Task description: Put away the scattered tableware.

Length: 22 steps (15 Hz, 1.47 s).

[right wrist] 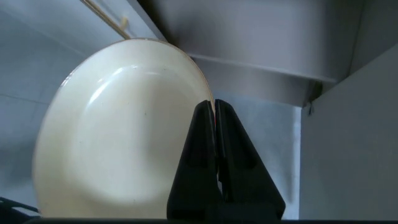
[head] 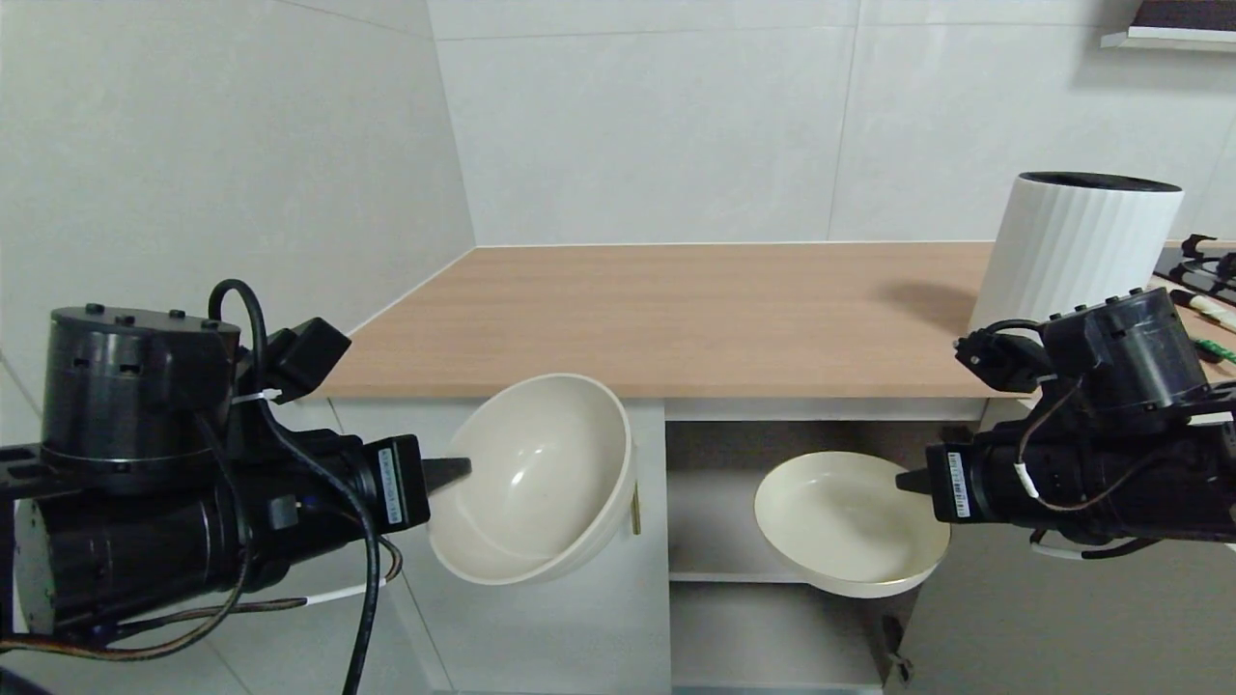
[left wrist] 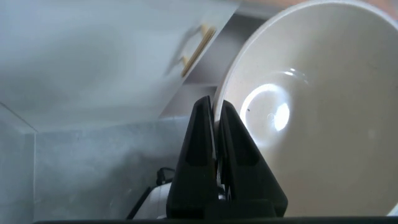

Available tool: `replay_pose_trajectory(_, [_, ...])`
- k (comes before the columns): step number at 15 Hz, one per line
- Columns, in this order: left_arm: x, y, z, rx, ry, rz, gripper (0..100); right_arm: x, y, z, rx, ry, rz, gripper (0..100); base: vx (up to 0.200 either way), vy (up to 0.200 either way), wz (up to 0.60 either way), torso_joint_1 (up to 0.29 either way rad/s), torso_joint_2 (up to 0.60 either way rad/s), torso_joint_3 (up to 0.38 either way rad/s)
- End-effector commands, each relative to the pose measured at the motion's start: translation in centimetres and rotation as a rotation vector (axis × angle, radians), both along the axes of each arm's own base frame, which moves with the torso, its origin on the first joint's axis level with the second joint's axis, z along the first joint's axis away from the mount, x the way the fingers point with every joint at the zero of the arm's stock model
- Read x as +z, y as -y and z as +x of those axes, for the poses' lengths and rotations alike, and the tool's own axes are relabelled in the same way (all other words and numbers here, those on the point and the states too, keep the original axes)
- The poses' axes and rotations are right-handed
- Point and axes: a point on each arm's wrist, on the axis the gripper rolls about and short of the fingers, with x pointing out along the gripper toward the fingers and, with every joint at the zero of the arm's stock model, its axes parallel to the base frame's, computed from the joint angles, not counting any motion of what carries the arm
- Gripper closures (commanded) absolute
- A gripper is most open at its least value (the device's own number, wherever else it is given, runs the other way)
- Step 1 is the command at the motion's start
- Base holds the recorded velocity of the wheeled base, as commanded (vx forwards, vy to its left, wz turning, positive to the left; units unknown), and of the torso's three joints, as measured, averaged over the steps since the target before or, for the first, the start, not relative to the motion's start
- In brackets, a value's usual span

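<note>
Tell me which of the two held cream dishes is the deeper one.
The bowl, clamped by the left gripper; the right gripper holds a shallow plate.

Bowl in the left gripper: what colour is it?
Plain cream white, no pattern; the bowl shows best in the head view.

Black: left gripper (head: 463, 470) and right gripper (head: 903, 480), each with a small white label behind the fingers
Glossy cream, plain: bowl (head: 541, 483) at the left gripper's fingertips; plate (head: 850, 526) at the right gripper's fingertips
Light brown wood grain: countertop (head: 676, 319) above and beyond both grippers
White with fine vertical ribbing, black top: cylinder (head: 1072, 256) above the right gripper
Brass-coloured: handle (head: 635, 510) just behind the bowl
White: cabinet door (head: 570, 627) below the bowl
Pale grey-white: wall tiles (head: 637, 125)
</note>
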Motion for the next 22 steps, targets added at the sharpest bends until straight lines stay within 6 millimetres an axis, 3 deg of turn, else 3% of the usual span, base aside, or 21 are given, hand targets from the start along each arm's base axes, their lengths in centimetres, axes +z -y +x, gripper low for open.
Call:
replay_pose_trajectory(1, [-0.4,0.1,0.2,-0.005,-0.016,0.005,100,-0.2,-0.1,0.1,0.0,-0.008,-0.004,100,0.0,0.0,0.0,-0.173,0.47,0.281])
replay_pose_trajectory(9, [-0.6,0.4,0.2,-0.015,-0.026,0.006,100,-0.5,-0.1,0.2,0.006,-0.016,-0.013,100,0.0,0.0,0.0,-0.148,0.46,0.306])
replay_pose_trajectory(15, [-0.7,0.4,0.2,-0.023,-0.031,0.002,100,-1.1,-0.6,0.5,0.016,-0.036,-0.024,100,0.0,0.0,0.0,-0.021,0.08,0.057])
replay_pose_trajectory(18, [-0.9,0.4,0.4,-0.023,-0.038,0.005,100,-2.8,-1.5,1.3,0.033,-0.093,-0.052,100,0.0,0.0,0.0,0.0,0.0,0.0])
replay_pose_trajectory(22, [-1.0,0.5,0.5,-0.021,-0.047,0.006,100,-7.0,-2.9,3.6,0.033,-0.159,-0.083,100,0.0,0.0,0.0,0.0,0.0,0.0])
